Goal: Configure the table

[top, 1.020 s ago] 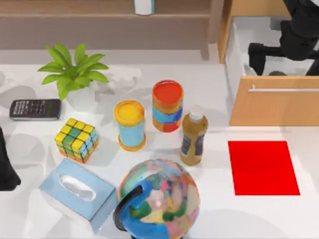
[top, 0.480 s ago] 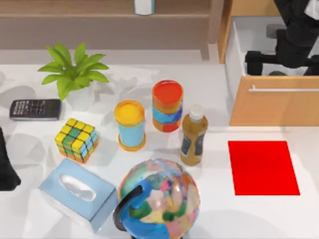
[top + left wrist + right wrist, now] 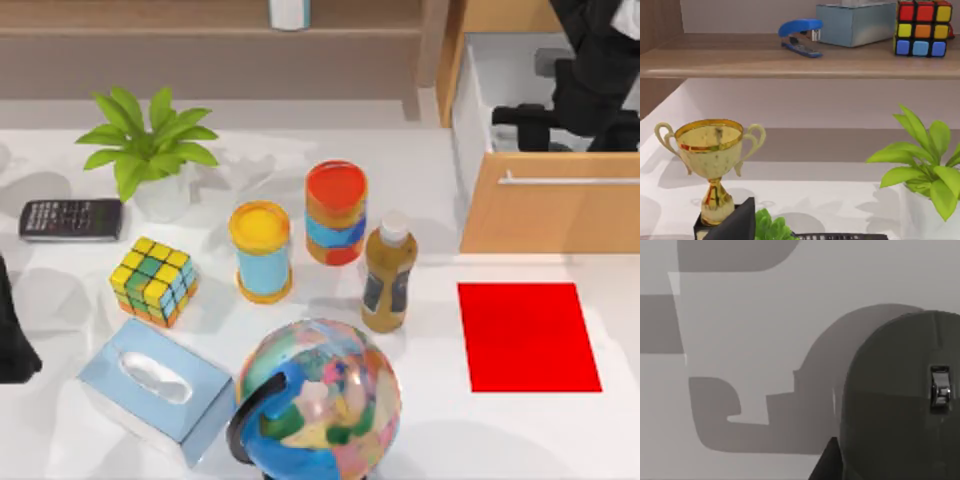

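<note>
Top view is showing my right gripper (image 3: pixel 520 127) hanging inside the open drawer (image 3: pixel 500 70) at upper right, above a dark mouse (image 3: pixel 900 400); I cannot tell its finger state. Left arm (image 3: pixel 12 330) is sitting parked at the left edge of the white table (image 3: pixel 440 420) spanning the frame.

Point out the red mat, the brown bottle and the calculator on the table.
red mat (image 3: pixel 528 336), top view, its flat middle.
brown bottle (image 3: pixel 389 280), top view, its labelled body.
calculator (image 3: pixel 70 219), top view, its keypad.
</note>
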`<action>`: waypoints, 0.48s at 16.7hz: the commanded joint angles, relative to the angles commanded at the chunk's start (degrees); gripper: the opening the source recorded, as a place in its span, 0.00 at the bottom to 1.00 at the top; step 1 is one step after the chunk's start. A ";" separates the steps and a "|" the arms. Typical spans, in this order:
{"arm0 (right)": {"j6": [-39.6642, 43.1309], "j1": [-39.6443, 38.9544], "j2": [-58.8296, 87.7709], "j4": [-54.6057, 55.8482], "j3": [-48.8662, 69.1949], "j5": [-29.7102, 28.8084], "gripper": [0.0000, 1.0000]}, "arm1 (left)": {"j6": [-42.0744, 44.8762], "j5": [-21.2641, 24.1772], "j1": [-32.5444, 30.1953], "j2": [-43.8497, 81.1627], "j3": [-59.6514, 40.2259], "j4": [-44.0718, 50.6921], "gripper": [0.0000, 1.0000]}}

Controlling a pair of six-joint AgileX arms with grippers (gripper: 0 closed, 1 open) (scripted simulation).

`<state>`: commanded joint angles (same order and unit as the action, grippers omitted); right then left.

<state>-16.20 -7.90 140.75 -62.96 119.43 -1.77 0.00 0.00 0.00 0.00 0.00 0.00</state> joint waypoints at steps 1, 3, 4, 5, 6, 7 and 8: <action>0.00 0.00 0.00 0.00 0.00 0.00 0.17 | 0.00 0.00 0.00 0.00 0.00 0.00 1.00; 0.00 0.00 0.00 0.00 0.00 0.00 0.02 | 0.00 0.00 0.00 0.00 0.00 0.00 1.00; 0.00 0.00 0.00 0.00 0.00 0.00 0.00 | 0.00 0.00 0.00 0.00 0.00 0.00 1.00; 0.00 0.00 0.00 0.00 0.00 0.00 0.00 | 0.00 0.00 0.00 0.00 0.00 0.00 1.00; 0.00 0.00 0.00 0.00 0.00 0.00 0.00 | 0.00 0.00 0.00 0.00 0.00 0.00 1.00; 0.00 0.00 0.00 0.00 0.00 0.00 0.00 | 0.00 0.00 0.00 0.00 0.00 0.00 1.00; 0.00 0.00 0.00 0.00 0.00 0.00 0.00 | 0.00 0.00 0.00 0.00 0.00 0.00 1.00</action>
<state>-16.20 -7.90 140.75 -62.96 119.43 -1.77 0.00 0.00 0.00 0.00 0.00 0.00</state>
